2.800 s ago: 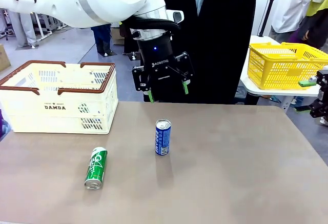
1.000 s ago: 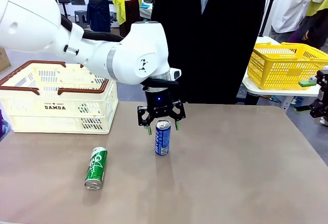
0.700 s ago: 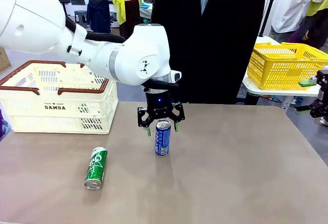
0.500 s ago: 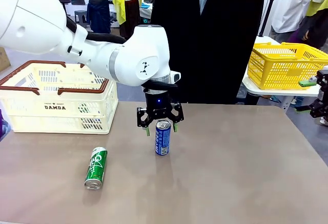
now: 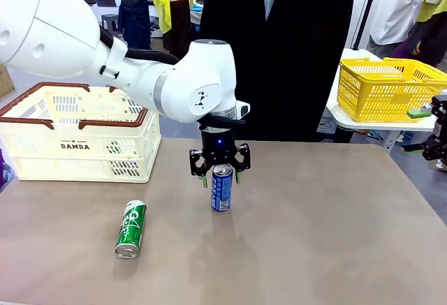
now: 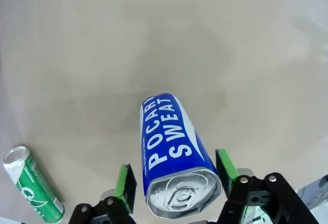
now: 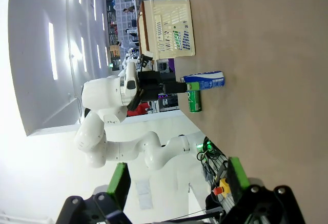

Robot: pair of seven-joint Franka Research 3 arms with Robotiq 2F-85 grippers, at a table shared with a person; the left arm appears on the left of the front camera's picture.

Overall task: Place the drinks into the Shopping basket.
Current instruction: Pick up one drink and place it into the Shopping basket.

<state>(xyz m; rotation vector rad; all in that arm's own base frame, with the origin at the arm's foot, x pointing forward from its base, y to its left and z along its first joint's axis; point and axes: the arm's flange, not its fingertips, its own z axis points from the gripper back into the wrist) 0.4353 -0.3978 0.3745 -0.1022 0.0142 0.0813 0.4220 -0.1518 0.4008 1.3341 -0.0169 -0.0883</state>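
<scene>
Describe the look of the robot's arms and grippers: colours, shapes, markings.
The left arm is glossy white with rounded, bulbous joints, grey bands at the seams and a small black logo near the wrist. Its left gripper is black, with a blue light on the body, linkage fingers and green pads. The right gripper matches: black linkage fingers, green pads.

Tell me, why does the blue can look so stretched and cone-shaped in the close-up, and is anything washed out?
Left wrist view: the wide-angle lens bulges the near top of the blue can, with a soft shadow on the table. Right wrist view: ceiling lights blow the left side out to white. Front view: even light, sharp.
</scene>
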